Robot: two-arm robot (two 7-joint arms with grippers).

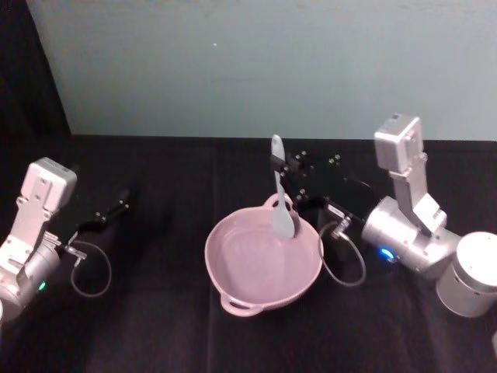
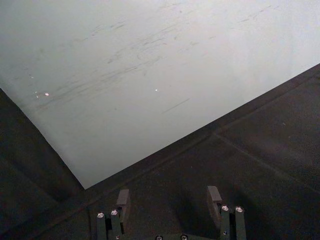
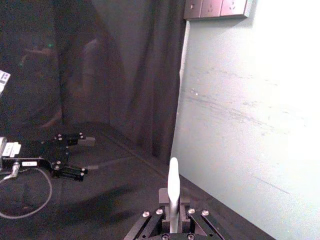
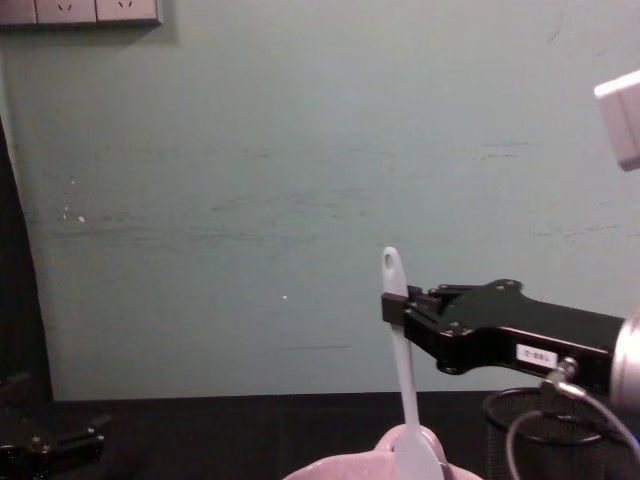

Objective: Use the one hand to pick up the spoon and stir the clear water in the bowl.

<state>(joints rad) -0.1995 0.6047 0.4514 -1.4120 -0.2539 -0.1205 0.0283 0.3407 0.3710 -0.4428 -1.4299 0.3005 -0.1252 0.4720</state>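
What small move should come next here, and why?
Probably sweep the spoon in a small circle inside the bowl: the right gripper grips its handle near upright, blade down at the bowl's far side. The left gripper sits parked, open, at left.

Inventory of what stands before me:
1. Table (image 1: 155,326), covered in black cloth.
2. Wall (image 4: 250,200), pale green with faint scuffed streaks, along the table's far edge.
3. Wire-mesh cup (image 4: 545,430), black and upright, toward the table's right side.
4. Socket panel (image 4: 80,10), high on the wall to my left.
5. Curtain (image 3: 135,75), black, hanging at the table's far left corner.
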